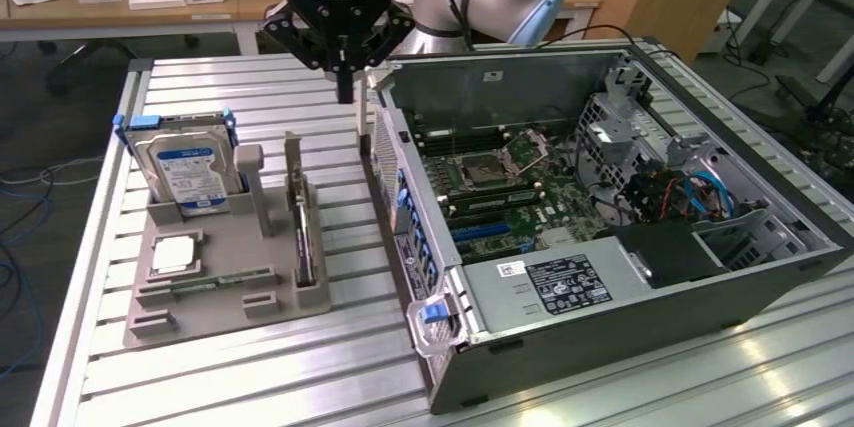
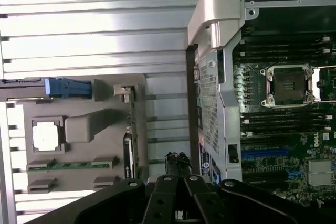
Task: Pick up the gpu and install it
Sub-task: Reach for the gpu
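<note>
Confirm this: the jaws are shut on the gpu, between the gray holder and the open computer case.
Wrong on the grip. The gripper is between the gray holder and the open computer case, jaws shut, but on nothing: the exterior view shows the gpu standing edge-on in the holder.

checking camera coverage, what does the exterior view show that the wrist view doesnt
Exterior view adds: the hard drive with its blue-white label facing the camera, the power supply and the blue cables.
Wrist view adds: a straight-down look along the gpu top edge in the grey holder.
Both: the shut gripper over the gap between holder and computer case, the silver chip and the CPU socket.
</note>
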`<action>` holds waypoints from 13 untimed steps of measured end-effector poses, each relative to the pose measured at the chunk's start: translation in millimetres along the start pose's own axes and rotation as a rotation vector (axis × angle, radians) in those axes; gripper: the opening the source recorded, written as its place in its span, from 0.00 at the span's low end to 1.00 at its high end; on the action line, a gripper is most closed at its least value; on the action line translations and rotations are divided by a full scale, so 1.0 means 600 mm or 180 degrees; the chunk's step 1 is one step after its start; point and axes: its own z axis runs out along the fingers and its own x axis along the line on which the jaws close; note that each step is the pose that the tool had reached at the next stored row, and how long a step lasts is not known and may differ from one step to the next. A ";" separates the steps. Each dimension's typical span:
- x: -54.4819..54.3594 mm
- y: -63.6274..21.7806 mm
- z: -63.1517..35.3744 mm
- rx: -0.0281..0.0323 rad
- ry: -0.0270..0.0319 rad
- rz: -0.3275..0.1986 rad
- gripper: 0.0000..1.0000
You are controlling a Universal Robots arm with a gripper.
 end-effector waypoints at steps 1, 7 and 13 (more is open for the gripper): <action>0.003 0.000 0.000 0.0000 0.0000 0.0000 0.11; 0.020 -0.002 -0.001 0.0000 0.0000 0.0000 0.11; 0.037 -0.003 -0.001 0.0000 0.0000 0.0000 0.11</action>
